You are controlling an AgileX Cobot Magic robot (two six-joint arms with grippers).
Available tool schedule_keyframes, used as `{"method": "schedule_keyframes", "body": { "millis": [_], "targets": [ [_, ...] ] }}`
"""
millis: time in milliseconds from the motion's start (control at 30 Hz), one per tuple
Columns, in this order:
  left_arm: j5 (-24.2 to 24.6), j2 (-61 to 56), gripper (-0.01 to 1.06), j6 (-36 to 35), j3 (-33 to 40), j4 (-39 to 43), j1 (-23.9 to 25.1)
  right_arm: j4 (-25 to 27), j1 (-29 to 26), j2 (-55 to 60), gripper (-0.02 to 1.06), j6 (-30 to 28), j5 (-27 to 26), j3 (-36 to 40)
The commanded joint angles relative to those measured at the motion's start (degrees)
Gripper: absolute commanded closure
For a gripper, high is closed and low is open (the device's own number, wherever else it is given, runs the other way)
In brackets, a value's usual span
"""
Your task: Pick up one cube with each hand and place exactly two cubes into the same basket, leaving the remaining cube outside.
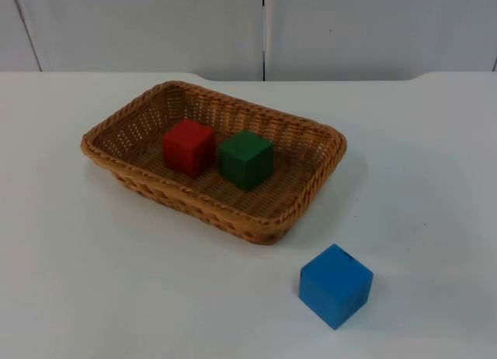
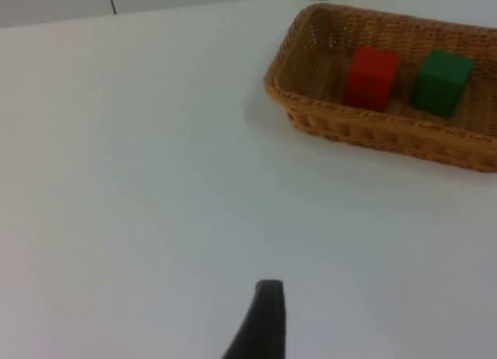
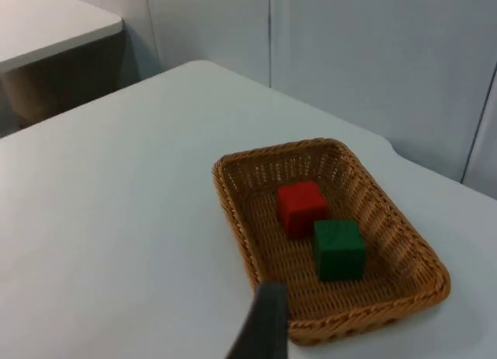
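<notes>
The red cube [image 1: 189, 146] and green cube [image 1: 245, 159] are seen side by side in the wicker basket [image 1: 322, 169] mid-bench [image 1: 93, 289]. The blue cube [image 1: 335, 285] is set outside, toward the near edge. Both pincers are part open.

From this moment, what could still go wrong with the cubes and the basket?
1. The red cube and green cube already lie in the basket; a careless return of either arm might knock one out.
2. The blue cube rests on the table close to the basket's near corner. If it were picked up and added, there would be three cubes inside.
</notes>
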Motion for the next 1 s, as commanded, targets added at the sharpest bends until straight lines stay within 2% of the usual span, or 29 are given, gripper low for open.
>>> {"method": "schedule_keyframes", "body": {
  "millis": [0,133,267,300,367,467,600,633,733,967],
  "targets": [
    [-0.59,-0.28,0.27,-0.55,0.31,0.33,-0.02,-0.18,0.17,-3.55,0.32,0.22,2.93,0.31],
    [-0.59,-0.28,0.27,-0.55,0.31,0.33,-0.02,-0.18,0.17,-8.26,0.32,0.22,6.71,0.31],
    [-0.59,-0.28,0.27,-0.55,0.31,0.33,-0.02,-0.18,0.17,-14.09,0.32,0.37,13.95,0.31],
    [-0.59,-0.28,0.27,-0.55,0.31,0.33,-0.02,-0.18,0.17,-14.09,0.32,0.37,13.95,0.31],
    [-0.59,-0.28,0.27,-0.55,0.31,0.33,-0.02,-1.08,0.17,-16.28,0.32,1.87,17.18,0.31],
    [-0.59,-0.28,0.27,-0.55,0.31,0.33,-0.02,-3.87,0.17,-17.99,0.32,4.45,19.83,0.31],
    [-0.59,-0.28,0.27,-0.55,0.31,0.33,-0.02,-14.18,0.17,-22.2,0.32,14.5,24.0,0.31],
    [-0.59,-0.28,0.27,-0.55,0.31,0.33,-0.02,-14.18,0.17,-22.2,0.32,14.5,24.0,0.31],
    [-0.59,-0.28,0.27,-0.55,0.31,0.33,-0.02,-21.83,0.17,-26.24,0.32,22.12,28.3,0.31],
    [-0.59,-0.28,0.27,-0.55,0.31,0.33,-0.02,-26.15,0.17,-31.45,0.32,27.9,34.42,0.31]
  ]
}}
